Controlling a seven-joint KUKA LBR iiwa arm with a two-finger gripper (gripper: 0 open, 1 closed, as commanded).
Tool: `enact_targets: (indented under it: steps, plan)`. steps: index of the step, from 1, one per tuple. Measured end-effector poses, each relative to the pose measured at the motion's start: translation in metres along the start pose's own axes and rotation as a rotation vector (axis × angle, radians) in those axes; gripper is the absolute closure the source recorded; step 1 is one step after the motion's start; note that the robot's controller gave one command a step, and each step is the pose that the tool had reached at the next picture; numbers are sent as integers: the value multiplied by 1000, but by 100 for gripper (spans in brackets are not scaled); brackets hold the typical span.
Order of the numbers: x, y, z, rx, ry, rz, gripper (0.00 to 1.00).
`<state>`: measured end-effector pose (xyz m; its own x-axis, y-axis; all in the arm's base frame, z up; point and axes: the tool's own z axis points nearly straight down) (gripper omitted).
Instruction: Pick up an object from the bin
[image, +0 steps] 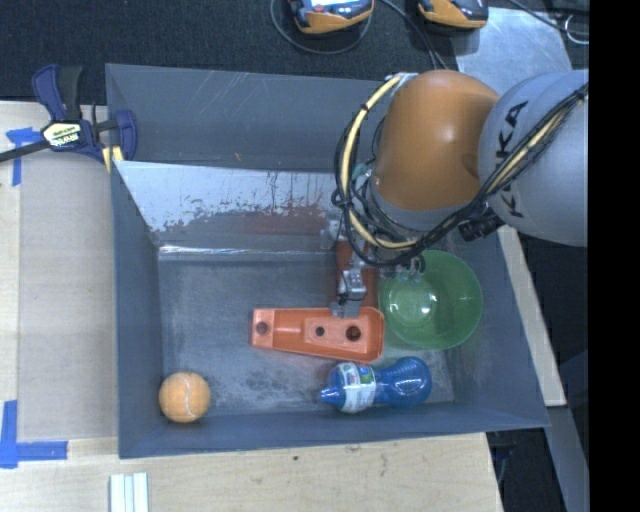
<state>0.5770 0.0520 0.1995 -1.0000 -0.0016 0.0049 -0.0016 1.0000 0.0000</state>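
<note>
Gripper (350, 290) hangs over flat orange plastic block (315, 334) with holes, beside translucent green bowl (432, 302); whether open or closed cannot be told.

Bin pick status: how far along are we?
Done: the approach; the end effector is low in the grey metal bin, over the right end of the flat orange plastic block with holes. In hand: nothing visibly lifted; that block, the green translucent bowl, the blue plastic bottle and the small orange ball all lie on the floor. Left: grip and lift.
</note>
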Motion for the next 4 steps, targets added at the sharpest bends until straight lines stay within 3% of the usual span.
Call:
enact_targets:
  steps: [1,2,3,4]
  plan:
    - [-2,0,-5,-1,-9,1,0]
    - [-9,8,110,0,-6,-90,0]
    - [9,-17,126,-1,-11,-96,100]
    - [9,-17,126,-2,-11,-96,100]
